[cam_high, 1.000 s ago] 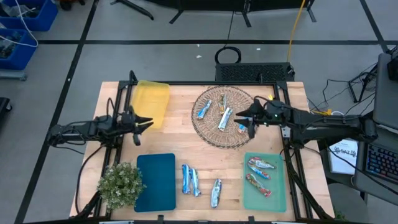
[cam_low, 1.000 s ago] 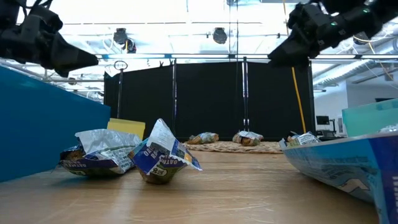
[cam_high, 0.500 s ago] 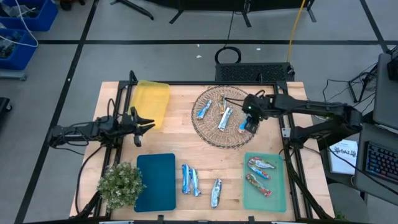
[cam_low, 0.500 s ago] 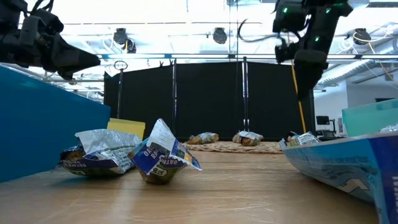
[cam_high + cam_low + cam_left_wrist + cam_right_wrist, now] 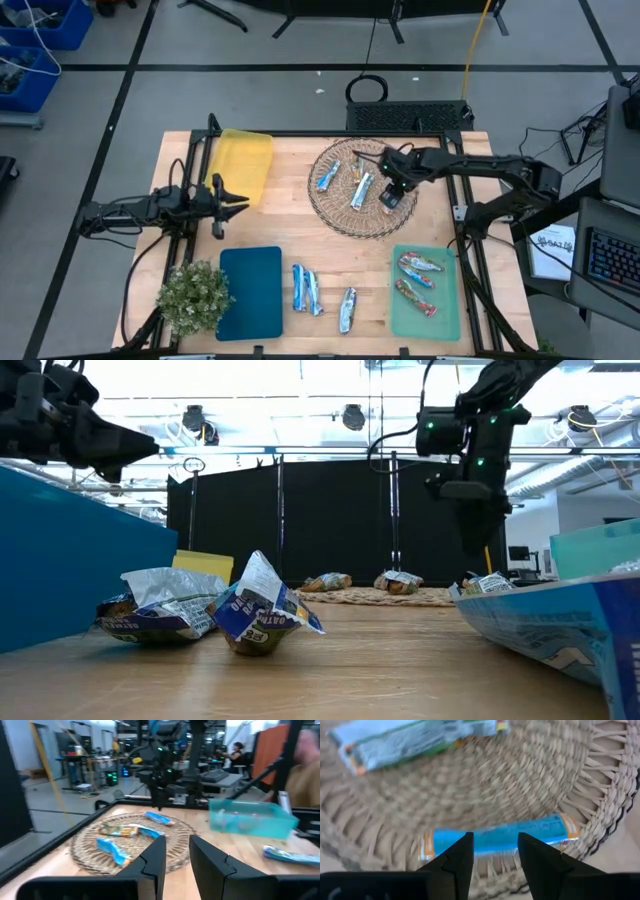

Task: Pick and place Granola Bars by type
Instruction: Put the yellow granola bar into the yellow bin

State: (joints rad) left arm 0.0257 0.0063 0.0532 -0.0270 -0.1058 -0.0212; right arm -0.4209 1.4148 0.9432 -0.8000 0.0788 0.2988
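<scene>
- Four bars (image 5: 358, 187) lie in my wicker basket (image 5: 340, 215), three more sit on the bare table (image 5: 340, 262) near its front edge, and two or three red-and-silver ones rest on the green mat (image 5: 445, 310); that makes nine or ten in sight.
- Three mats are laid out: a yellow one (image 5: 245, 160) at the back left, a teal one (image 5: 252, 290) at the front left, the green one at the front right.
- One small potted plant (image 5: 193, 293) stands at the front left corner.
- My right pincer (image 5: 393, 198) points down over the basket's right side, its fingers (image 5: 457, 857) parted and holding nothing.
- Directly beneath it, seen between those fingers, lies a blue bar with orange ends (image 5: 500, 837), flat on the weave by the basket's rim and crosswise to my grip; I cannot tell whether the fingertips touch it.
- A second bar, blue and green with an orange tip (image 5: 415, 740), lies farther in on the basket floor.
- In the high view the other two basket bars lie left of my pincer, one blue (image 5: 328, 177), one gold.
- The table bars wear crinkled blue-and-silver foil (image 5: 262, 615).
- My left pincer (image 5: 228, 198) hangs above the table's left side, beside the yellow mat, well apart from every bar; its fingers (image 5: 155, 857) stand a narrow gap apart, empty.
</scene>
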